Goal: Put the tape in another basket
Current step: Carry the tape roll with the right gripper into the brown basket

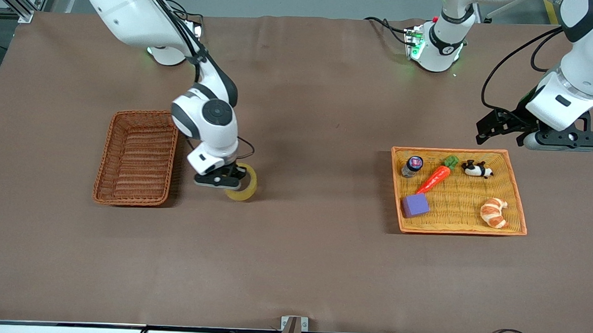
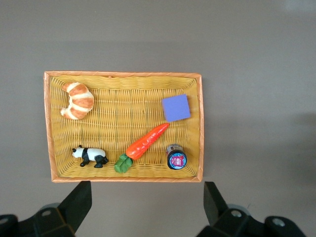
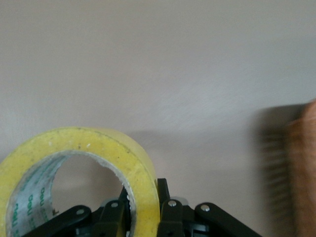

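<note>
Gripping the tape beside the basket, right gripper, left gripper open, waiting.

"deli" printed inside tape core.

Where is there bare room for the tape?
The wicker basket shows nothing inside, beside the right claw shut on the tape. Bare cloth spans between basket and tray. The tray is crowded.
</note>
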You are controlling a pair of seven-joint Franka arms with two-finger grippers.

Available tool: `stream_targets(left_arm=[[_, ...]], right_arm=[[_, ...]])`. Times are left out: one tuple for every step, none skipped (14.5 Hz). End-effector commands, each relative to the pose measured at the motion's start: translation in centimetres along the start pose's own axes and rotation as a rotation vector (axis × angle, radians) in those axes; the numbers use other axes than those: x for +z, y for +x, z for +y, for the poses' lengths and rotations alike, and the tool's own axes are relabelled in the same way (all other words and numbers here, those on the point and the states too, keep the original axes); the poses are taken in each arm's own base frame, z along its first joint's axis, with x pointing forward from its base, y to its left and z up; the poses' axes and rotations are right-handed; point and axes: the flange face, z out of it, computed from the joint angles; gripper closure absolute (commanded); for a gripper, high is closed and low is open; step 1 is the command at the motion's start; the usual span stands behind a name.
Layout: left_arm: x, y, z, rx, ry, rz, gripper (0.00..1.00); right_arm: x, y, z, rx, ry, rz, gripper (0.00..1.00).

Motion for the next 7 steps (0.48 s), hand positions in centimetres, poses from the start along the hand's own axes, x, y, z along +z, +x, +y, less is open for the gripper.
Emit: stream_targets(left_arm=[[0.0,0.8,-0.5,0.017,0.036,0.0,0.0],[-0.1,0.7,-0.3,0.017,0.036,0.001,0.0],[-0.2,0.5,-0.2,0.023,0.036,0.001,0.0],[-0.3,0.4,-0.2,0.025,0.037,-0.002,0.0],[-0.3,0.4,-0.3,0.024,0.032,-0.001,0.0],[-0.3,0.5,-0.2,0.023,0.029,-0.002,0.0],[-0.4,0.6,-0.1,0.021,0.024,0.002,0.0]], right_arm=[[-6.1,2.5,7.2,-0.029,0.035,-0.067,1.0],[-7.7,3.2,9.0,-0.057,0.064,-0.092,1.0],[-7.7,4.9,13.7,-0.082,0.073,-0.122,1.0],[-7.4,5.7,17.2,-0.144,0.069,-0.142,1.0],[-7.6,6.0,19.1,-0.203,0.063,-0.145,1.0],[-7.1,6.2,21.4,-0.219,0.055,-0.152,1.0],[-6.1,6.2,23.3,-0.223,0.047,-0.164,1.0]])
